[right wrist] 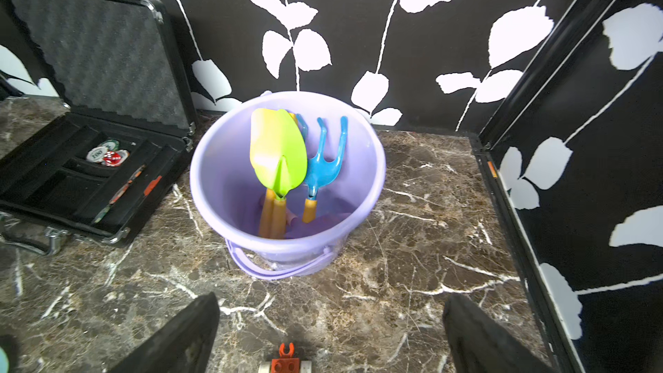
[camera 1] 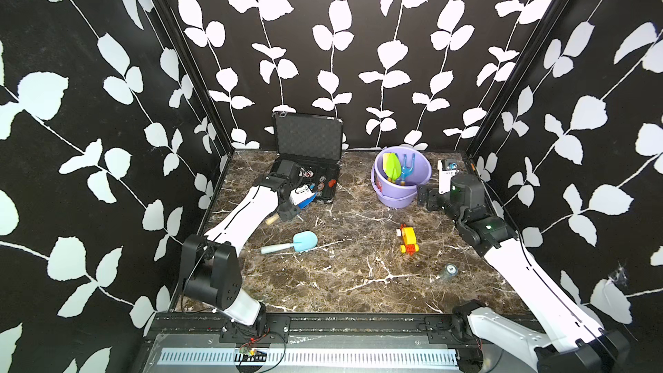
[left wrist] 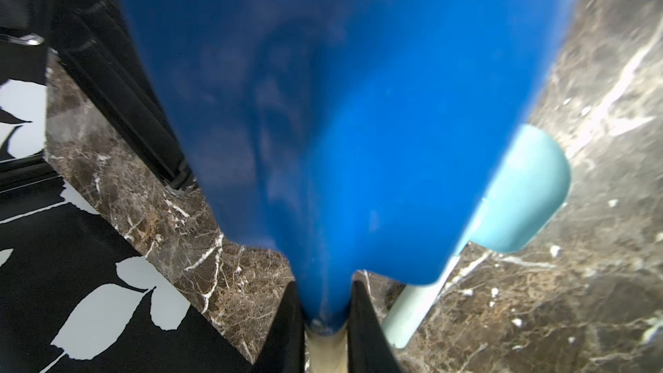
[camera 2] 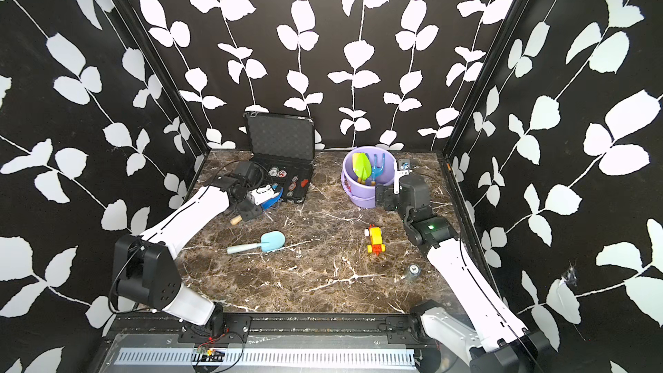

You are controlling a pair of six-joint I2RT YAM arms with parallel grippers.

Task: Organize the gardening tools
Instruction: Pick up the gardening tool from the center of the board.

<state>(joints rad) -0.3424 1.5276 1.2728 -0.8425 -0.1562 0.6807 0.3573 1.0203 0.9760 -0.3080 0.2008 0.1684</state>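
Left hand (left wrist: 325, 317) is closed narrow on the neck of the blue shovel (left wrist: 358, 120), with the blade up against its wrist camera and the pale handle slanting down toward the marble worktop (camera 1: 341, 281). Whether the handle end touches, I cannot tell. Directly behind this hand stands the open black case (camera 1: 308, 141). Well off to its right, slightly farther back, sits the purple bucket (camera 1: 394, 199), likely where the shovel goes: a sideways carry over bare worktop, then a handle-first drop. Inside lean a green shovel (right wrist: 283, 159), a yellow shovel (right wrist: 263, 127) behind it and a blue fork (right wrist: 324, 163), handles down. Right hand (right wrist: 330, 331), jaws spread wide and empty, hangs just beside the bucket's near wall and could crowd the approach. Near the front of the left hand, the light-blue shovel (camera 1: 303, 241) lies flat, long axis across, blade rightward; the left hand is nearer it. Farther right lies a toy vehicle (camera 1: 408, 239).
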